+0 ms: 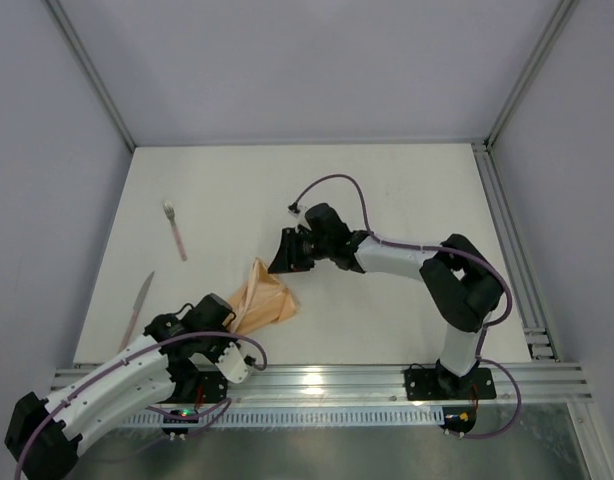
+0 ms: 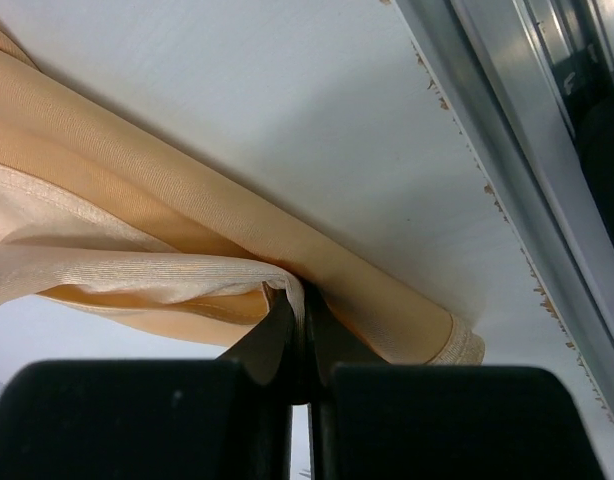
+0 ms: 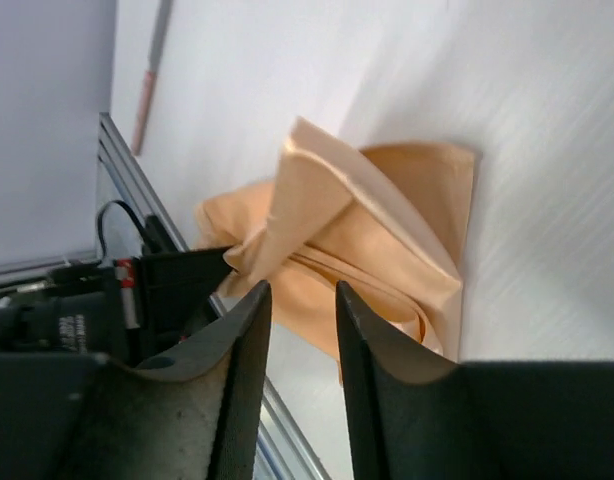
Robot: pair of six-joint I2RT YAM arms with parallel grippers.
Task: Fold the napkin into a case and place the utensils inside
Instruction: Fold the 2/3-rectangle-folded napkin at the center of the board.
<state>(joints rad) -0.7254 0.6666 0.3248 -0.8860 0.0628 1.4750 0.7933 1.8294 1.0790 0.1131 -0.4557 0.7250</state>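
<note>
Napkin (image 1: 265, 298), peach-orange, lies bunched and partly folded on the white worktop (image 1: 387, 200), towards 7 o'clock of the surface and close to the metal rail (image 1: 337, 380) at the near edge. Left claw (image 1: 230, 320) meets the cloth from its 7 o'clock side; the left wrist view shows this claw (image 2: 297, 312) clenched on a gathered fold of the napkin (image 2: 187, 230), the two black fingers (image 2: 262, 345) pressed together with cloth pinched at their tips. Right claw (image 1: 285, 254) stands at 12 o'clock of the napkin, just beside its far corner; in the right wrist view this claw (image 3: 302, 300) is released, a clear gap between its fingers (image 3: 242, 340) and no cloth between them, the napkin (image 3: 367, 230) lying beyond. Two utensils rest apart from the cloth: a pink-handled utensil (image 1: 175, 230) at 10 o'clock of the napkin, and a second utensil (image 1: 139, 305) at 9 o'clock, near the left border of the worktop.
</note>
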